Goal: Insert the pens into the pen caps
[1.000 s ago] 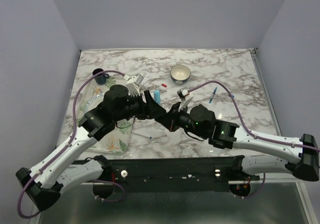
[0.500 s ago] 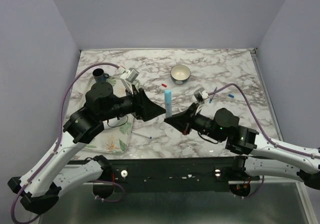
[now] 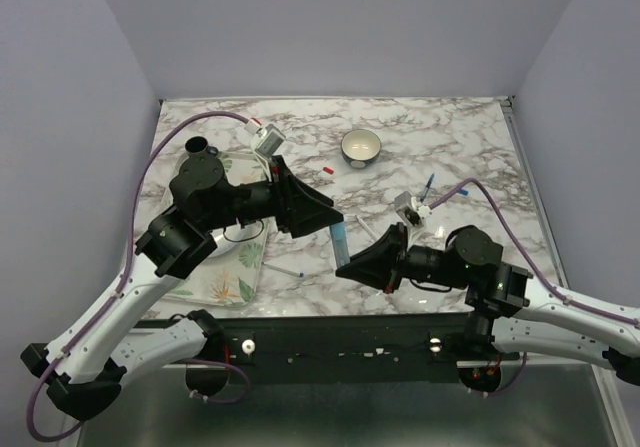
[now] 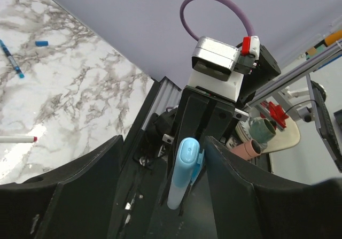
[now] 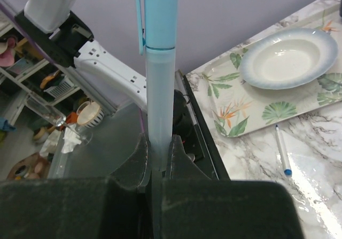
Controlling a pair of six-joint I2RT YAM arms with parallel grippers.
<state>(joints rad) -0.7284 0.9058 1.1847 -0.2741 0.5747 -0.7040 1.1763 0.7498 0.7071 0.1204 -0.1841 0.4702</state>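
Fingers (image 5: 140,164) of right gripper (image 5: 156,161) clenched on barrel of capped pale blue marker (image 5: 160,62), held over bench (image 3: 470,137) near its front edge, cap end between released left gripper (image 4: 163,143) fingers, touching neither.

no readable text, labels or numbers anywhere

Pale lavender walls (image 3: 330,27) close in the white, grey-veined marble table (image 3: 470,137) on three sides; light falls even; cluttered shelves (image 5: 37,84) stand beyond.
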